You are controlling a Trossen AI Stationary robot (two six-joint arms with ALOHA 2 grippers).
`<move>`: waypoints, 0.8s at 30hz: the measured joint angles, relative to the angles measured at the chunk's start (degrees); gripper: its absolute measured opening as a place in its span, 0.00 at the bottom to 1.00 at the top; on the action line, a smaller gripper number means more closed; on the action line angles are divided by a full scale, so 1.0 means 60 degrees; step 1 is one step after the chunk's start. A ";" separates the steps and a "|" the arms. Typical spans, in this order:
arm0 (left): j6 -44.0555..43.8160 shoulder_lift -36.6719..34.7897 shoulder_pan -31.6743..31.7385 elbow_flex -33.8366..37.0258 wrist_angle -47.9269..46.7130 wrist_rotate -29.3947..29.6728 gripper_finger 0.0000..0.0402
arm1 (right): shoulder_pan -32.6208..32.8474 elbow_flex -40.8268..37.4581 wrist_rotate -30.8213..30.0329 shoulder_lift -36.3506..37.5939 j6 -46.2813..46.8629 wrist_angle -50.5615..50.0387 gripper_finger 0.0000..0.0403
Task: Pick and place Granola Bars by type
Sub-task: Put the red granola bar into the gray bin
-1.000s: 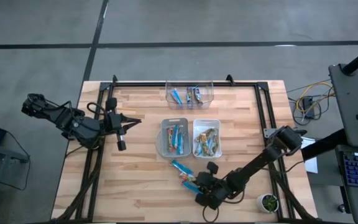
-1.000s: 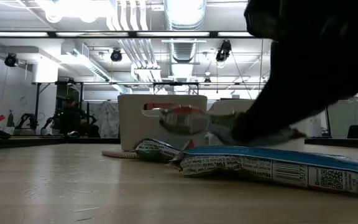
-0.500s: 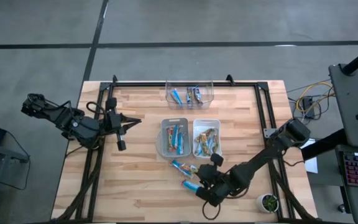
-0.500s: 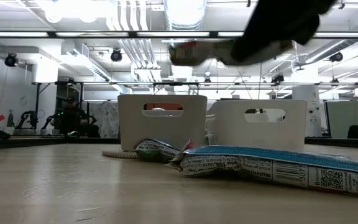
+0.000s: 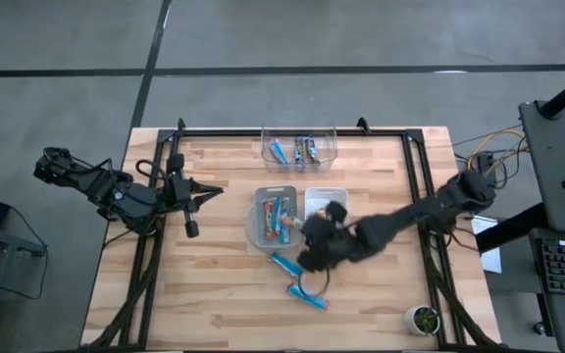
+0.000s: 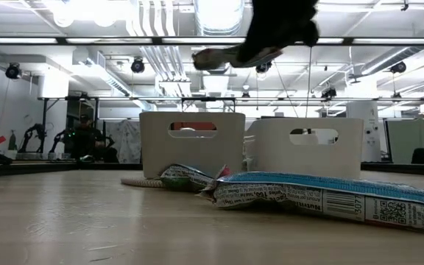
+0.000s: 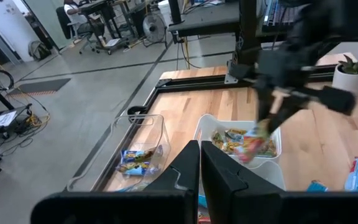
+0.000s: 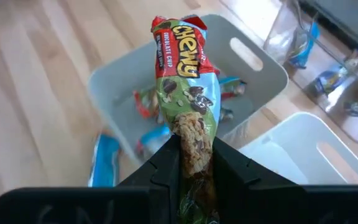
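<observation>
My right gripper point(image 8: 194, 155) is pinching a shiny green-and-red wrapped granola bar point(image 8: 186, 87), and its wrapper is showing the word "CHEWY" in large yellow letters on the red upper end. Just under that I am making out a smaller line reading "CHOCOLATE CHIP", running along the same red panel. In the low view, a long blue-and-white wrapped bar point(image 6: 322, 197) lying on the wooden tabletop is showing a square QR code near its right end, beside a block of small white-panel print that is staying too fine for me to read.
</observation>
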State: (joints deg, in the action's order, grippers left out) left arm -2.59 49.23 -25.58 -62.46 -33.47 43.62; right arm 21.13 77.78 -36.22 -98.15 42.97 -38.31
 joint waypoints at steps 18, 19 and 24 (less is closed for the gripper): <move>-0.0347 0.0004 -0.0004 0.0000 0.0002 -0.0001 0.00 | -0.1892 -0.0026 0.1376 0.0011 0.3007 0.2532 0.15; -0.0347 0.0004 -0.0001 0.0000 0.0002 -0.0002 0.00 | -0.1898 -0.0031 0.1391 0.0011 0.3411 0.2525 0.15; -0.0353 0.0004 -0.0002 0.0000 0.0002 -0.0004 0.00 | -0.1905 -0.0033 0.1547 0.0007 0.5732 0.2538 0.15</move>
State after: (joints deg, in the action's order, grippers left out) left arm -4.71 49.25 -25.59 -62.46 -33.45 43.59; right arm 9.69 77.58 -26.94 -98.10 77.36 -23.08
